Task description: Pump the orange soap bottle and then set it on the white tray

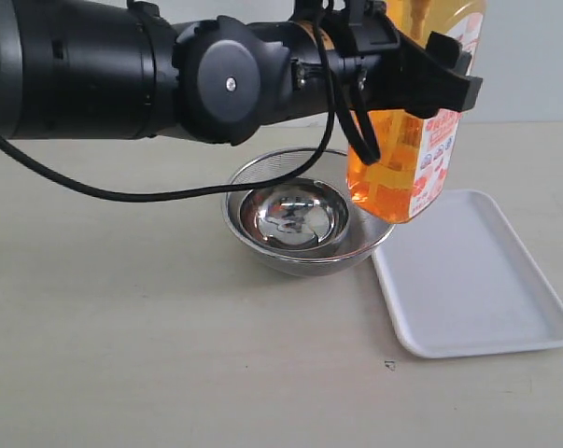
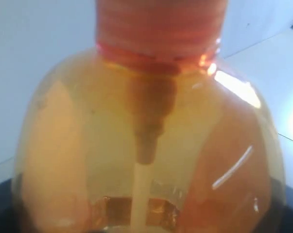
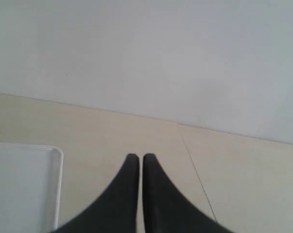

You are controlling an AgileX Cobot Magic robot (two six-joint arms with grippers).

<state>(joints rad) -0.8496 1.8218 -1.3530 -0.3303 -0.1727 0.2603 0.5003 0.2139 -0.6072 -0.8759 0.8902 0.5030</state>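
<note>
The orange soap bottle [image 1: 407, 159] hangs in the air, slightly tilted, with my left gripper [image 1: 416, 67] shut around its upper body. Its base hovers over the gap between the steel bowl's right rim and the left end of the white tray [image 1: 468, 280]. The pump head is cut off at the top of the exterior view. The left wrist view is filled by the bottle's shoulder [image 2: 146, 145], its orange collar and the white dip tube inside. My right gripper [image 3: 140, 158] is shut on nothing above the table, beside a corner of the tray [image 3: 20, 184]; the exterior view does not show it.
A round steel bowl [image 1: 304, 224] stands on the beige table just left of the tray. My left arm [image 1: 122, 70] spans the top of the exterior view, a black cable [image 1: 169, 194] looping below it. A white wall rises behind the table.
</note>
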